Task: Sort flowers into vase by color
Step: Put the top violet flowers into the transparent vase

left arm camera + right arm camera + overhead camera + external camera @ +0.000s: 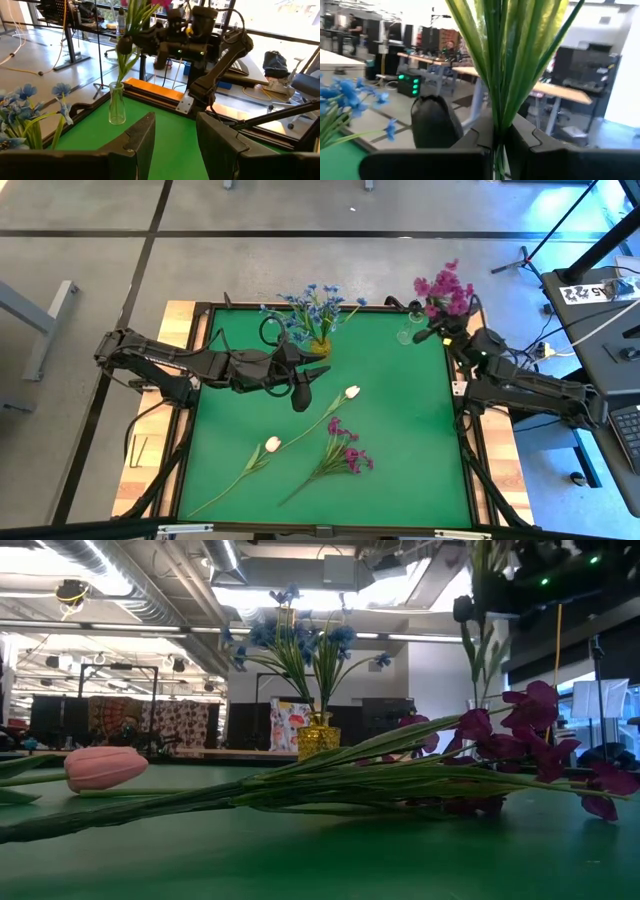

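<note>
My right gripper (432,332) is shut on a bunch of magenta flowers (445,288) at the table's far right corner. It holds them over a clear glass vase (116,105), and their stems reach down into it. Blue flowers (312,308) stand in a yellow vase (318,735) at the far edge. Two white tulips (351,392) (272,444) and another magenta bunch (346,456) lie flat on the green mat. My left gripper (299,392) hovers open just near of the blue flowers, touching nothing. My right gripper pinches the magenta bunch's green stems (498,131) between its two fingers, which lie level across the stems, coming from the table's right. The bunch stands upright, blossoms above the fingers. Its lower stems (120,75) hang into the clear vase.
The green mat (400,440) has a raised dark frame around it. The lying flowers take up the near middle. Free mat lies to the right of them. Desks, stands and cables fill the room beyond the table.
</note>
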Tool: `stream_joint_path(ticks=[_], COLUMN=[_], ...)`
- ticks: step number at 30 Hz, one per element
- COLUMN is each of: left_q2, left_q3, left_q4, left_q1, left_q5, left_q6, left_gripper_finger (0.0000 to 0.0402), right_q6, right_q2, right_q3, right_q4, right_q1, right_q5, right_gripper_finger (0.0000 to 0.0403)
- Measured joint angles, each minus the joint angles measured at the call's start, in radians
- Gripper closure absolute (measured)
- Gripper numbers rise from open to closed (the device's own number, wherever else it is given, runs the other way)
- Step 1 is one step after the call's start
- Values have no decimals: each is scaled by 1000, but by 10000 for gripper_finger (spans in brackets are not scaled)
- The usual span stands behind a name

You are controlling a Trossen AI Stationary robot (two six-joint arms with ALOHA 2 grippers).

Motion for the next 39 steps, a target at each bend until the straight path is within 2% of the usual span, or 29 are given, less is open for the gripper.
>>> stream_joint_path(ticks=[3,10,14,21,25,33,39], left_q2=[0,0,0,0,0,0,0], left_q3=[0,0,0,0,0,0,0], left_q4=[0,0,0,0,0,0,0], left_q1=[0,-3,-3,-3,-3,-3,-3], left_q5=[0,0,0,0,0,0,0], left_q6=[-2,-11,-11,-11,-19,-21,-21], left_gripper_finger=[262,262,262,262,262,262,262], right_q6=[42,113,164,198,198,190,216], right_q2=[37,71,77,76,66,0,-68], right_q3=[0,0,0,0,0,0,0], right_q4=[22,17,-41,-64,-64,-137,-256], right_q1=[-51,-156,-204,-231,-230,-230,-230], right_q5=[-77,-103,-183,-246,-246,-219,-219], right_gripper_finger=[374,374,374,371,335,218,169])
